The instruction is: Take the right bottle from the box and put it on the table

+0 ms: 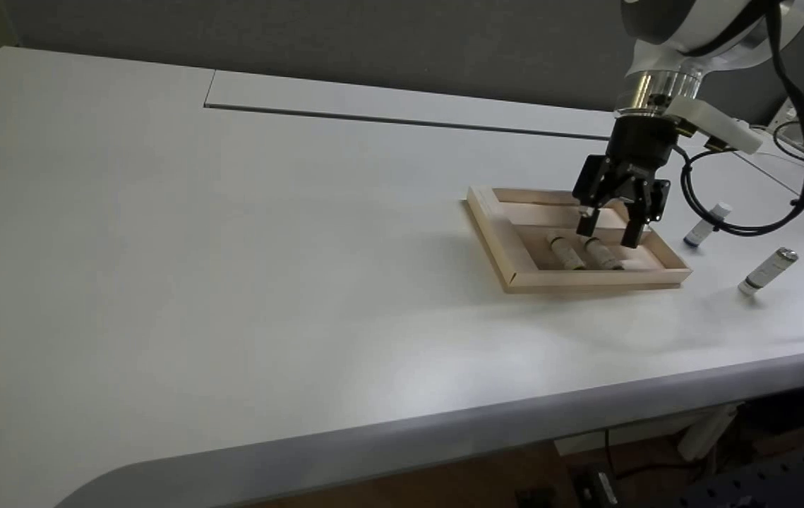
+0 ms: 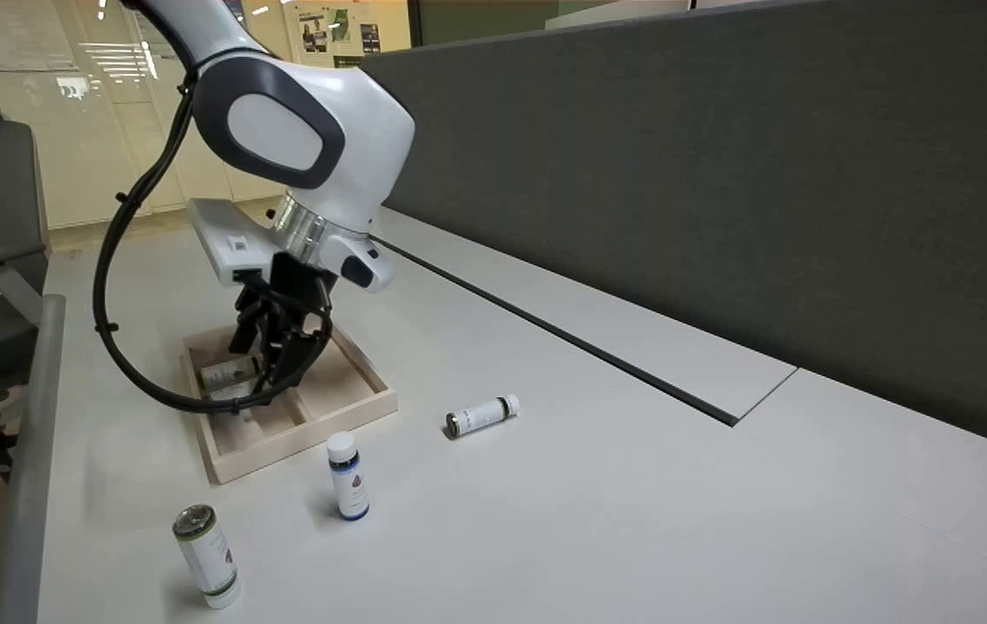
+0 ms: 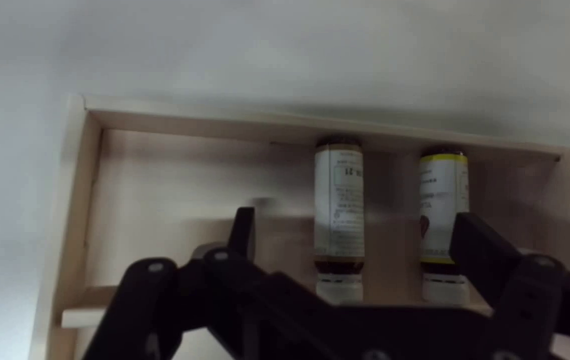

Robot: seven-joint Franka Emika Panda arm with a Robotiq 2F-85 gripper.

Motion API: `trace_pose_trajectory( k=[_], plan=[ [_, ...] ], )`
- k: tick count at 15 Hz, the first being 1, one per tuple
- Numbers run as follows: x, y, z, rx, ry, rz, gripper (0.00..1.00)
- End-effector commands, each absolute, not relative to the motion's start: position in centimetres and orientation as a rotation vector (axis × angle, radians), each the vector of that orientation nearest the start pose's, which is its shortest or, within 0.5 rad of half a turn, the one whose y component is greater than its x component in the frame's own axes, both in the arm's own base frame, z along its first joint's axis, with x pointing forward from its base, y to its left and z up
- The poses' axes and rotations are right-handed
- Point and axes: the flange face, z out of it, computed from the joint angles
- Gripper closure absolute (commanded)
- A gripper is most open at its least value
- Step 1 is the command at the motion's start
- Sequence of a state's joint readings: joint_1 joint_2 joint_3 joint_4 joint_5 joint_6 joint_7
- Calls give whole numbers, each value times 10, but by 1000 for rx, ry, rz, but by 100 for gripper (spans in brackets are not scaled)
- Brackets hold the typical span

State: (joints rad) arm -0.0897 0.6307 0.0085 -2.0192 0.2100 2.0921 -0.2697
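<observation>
In an exterior view I saw the gripper (image 1: pixel 609 235) wide, empty, above the box (image 1: pixel 498 240), presumed right bottle (image 1: pixel 603 255) beneath. Wrist view: it showed between the fingers (image 3: pixel 241 234), long axis square to their closing; one finger overlapped the neighbouring bottle (image 3: pixel 437 205).

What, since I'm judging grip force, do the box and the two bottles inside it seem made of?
Box: unpainted wood, matte; pale tan boards, visible corner seam. Bottles: smooth, likely glass, possibly plastic; dark reddish-brown shows beyond paper-like labels. Caps: probably plastic; smooth, white.
</observation>
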Motion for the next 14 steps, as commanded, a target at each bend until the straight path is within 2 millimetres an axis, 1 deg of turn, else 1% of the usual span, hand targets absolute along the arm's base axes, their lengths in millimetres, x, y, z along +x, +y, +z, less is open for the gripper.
trace_pose_trajectory(
  k=[1,2,3,7,14],
  plan=[
    [534,-25,98,-2805,-59,791,0],
    [535,-23,96,-2808,-68,796,0],
    [535,-22,93,-2812,-76,800,18],
    [536,-20,88,-2822,-98,809,47],
    [537,-19,94,-2824,-106,809,95]
  ],
)
